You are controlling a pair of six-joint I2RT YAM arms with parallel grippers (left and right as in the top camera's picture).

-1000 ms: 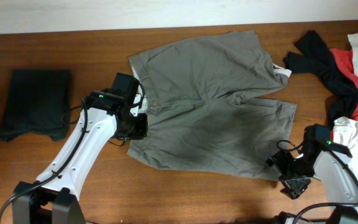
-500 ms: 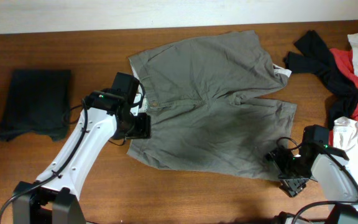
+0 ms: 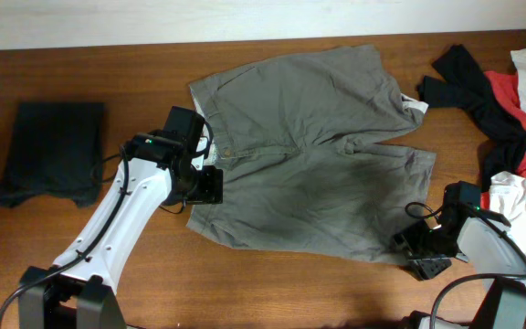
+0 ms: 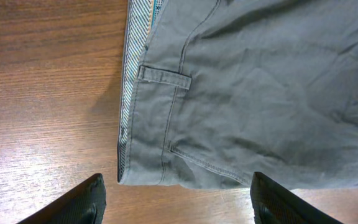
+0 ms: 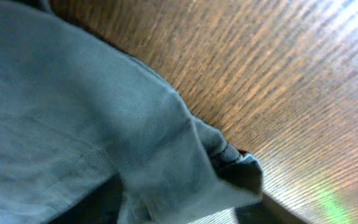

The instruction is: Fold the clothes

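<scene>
light: bright, even | shadows: soft | glare: table [image 5: 347,18], right wrist view | focus: right wrist blurred

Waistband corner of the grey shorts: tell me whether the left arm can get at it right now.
Probably yes. The left claw hangs open just above that corner of the shorts, and nothing lies on the cloth or on the table beside it.

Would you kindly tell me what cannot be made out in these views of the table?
1. Right wrist view: the bunched, blurred hem of the grey shorts lies between the blurred finger tips of the right gripper, so whether it grips the fabric is unclear.
2. Overhead view: the clothes pile is cut off by the right edge.
3. Left wrist view: only the finger tips of the left gripper show, cut by the bottom edge.
</scene>
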